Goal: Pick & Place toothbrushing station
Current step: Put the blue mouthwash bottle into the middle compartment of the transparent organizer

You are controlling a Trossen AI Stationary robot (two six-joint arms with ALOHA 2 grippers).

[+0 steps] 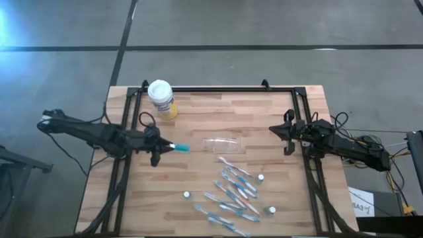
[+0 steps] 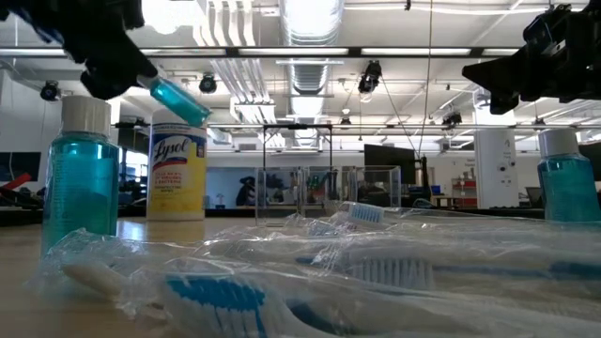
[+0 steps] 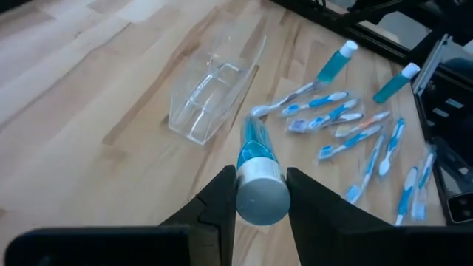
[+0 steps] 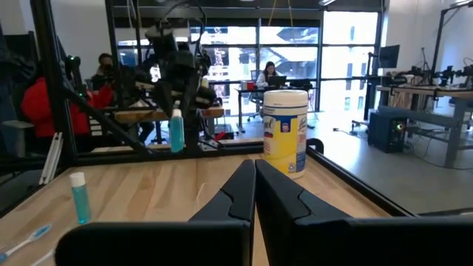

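Nearest the lens: toothbrushes (image 2: 282, 291) in clear wrappers fill the foreground of the low view, blue-and-white bristles up close, with a small blue bottle (image 2: 80, 174) standing upright behind them.
Landmark: you can place everything by the clear tray (image 1: 222, 145), an empty see-through trough lying near the middle of the wooden table (image 1: 198, 192).
Left gripper: your left gripper (image 3: 260, 193) is clamped on a blue tube (image 3: 256, 159), fingers pinching it by its white cap; the tube hangs in the air just to the left of the clear tray, pointing toward it.
Right gripper: your right gripper (image 4: 254, 193) waits well to the right of the clear tray, over the table's edge, fingers pressed together on nothing.
Step in hand: by the look of it, you are carrying the tube to the tray.
Doing it well: bring the tube over the open mouth of the tray, line it up with the long side, and lower it before letting go; a drop from height would likely bounce it off the thin walls or shove the light tray aside.
Toothbrushes: about ten lie scattered in a loose pile on the near side of the tray, some overlapping, none inside it.
Other bottles: three more white-capped bottles (image 1: 261, 177) stand around that pile, apart from the tray.
Bystander item: a yellow wipes canister (image 1: 162, 99) stands at the far left of the tray; leave it alone.
Progress: early, judging by the empty tray.
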